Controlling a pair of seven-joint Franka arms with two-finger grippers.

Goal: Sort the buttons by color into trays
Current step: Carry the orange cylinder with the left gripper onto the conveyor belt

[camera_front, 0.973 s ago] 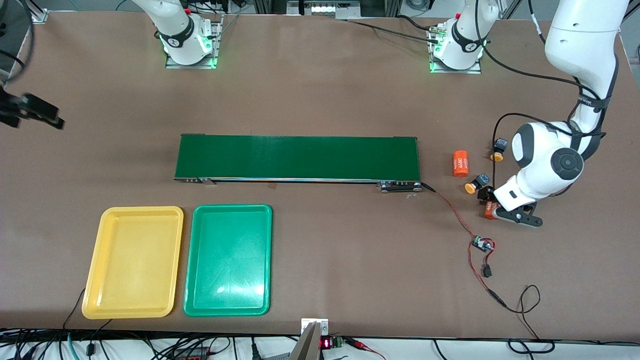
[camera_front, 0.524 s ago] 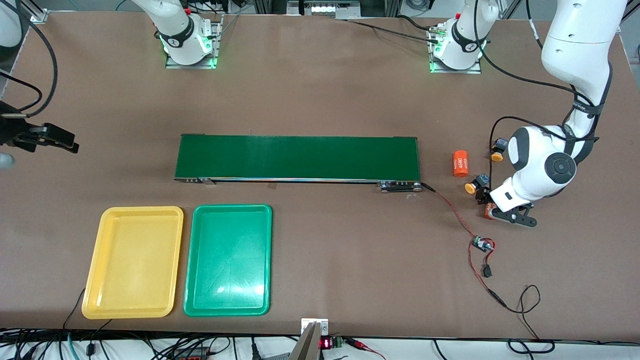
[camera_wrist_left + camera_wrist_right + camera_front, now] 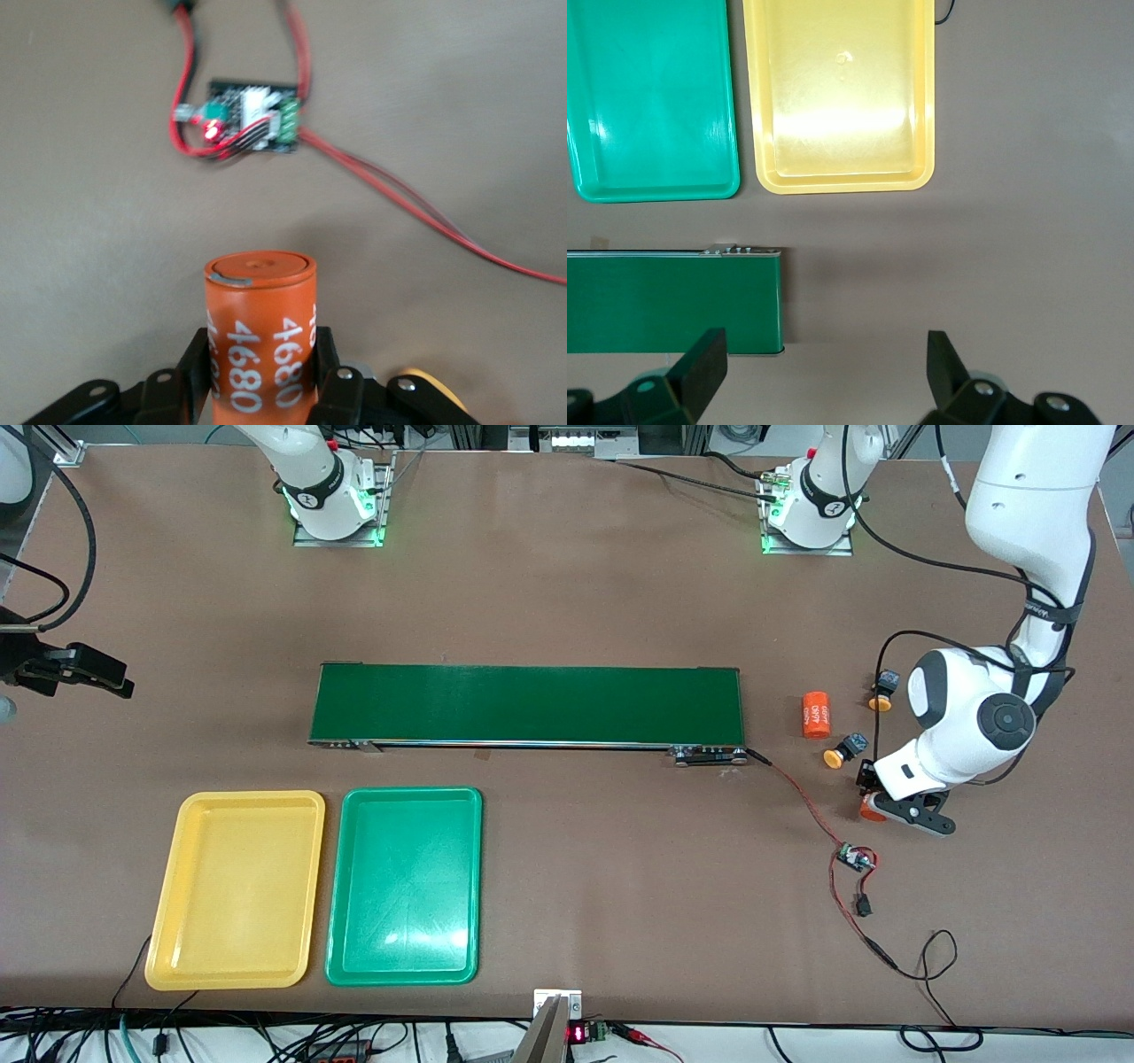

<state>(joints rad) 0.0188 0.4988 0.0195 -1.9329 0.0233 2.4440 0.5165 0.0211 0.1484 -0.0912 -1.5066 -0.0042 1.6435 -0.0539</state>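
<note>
Two buttons with yellow-orange caps, one [image 3: 840,753] and the other [image 3: 883,691], lie on the table at the left arm's end, past the end of the conveyor belt. My left gripper [image 3: 873,802] [image 3: 261,350] is down beside the nearer button and shut on an orange cylinder [image 3: 260,301] printed "4680", with a finger pressed to each side. The yellow tray [image 3: 235,886] [image 3: 842,97] and the green tray [image 3: 404,886] [image 3: 651,97] lie side by side, nearer the front camera than the belt. My right gripper [image 3: 102,677] [image 3: 826,363] hangs open and holds nothing, over the table at the right arm's end.
The long dark-green conveyor belt [image 3: 527,704] [image 3: 664,301] spans the table's middle. A second orange cylinder [image 3: 816,715] lies beside the buttons. A small circuit board [image 3: 855,858] [image 3: 252,115] with red wires [image 3: 416,212] lies nearer the front camera than the left gripper.
My left gripper's fingers have closed on the orange cylinder, and its wrist has shifted a little. My right gripper came in from the table's edge toward the belt, still open.
</note>
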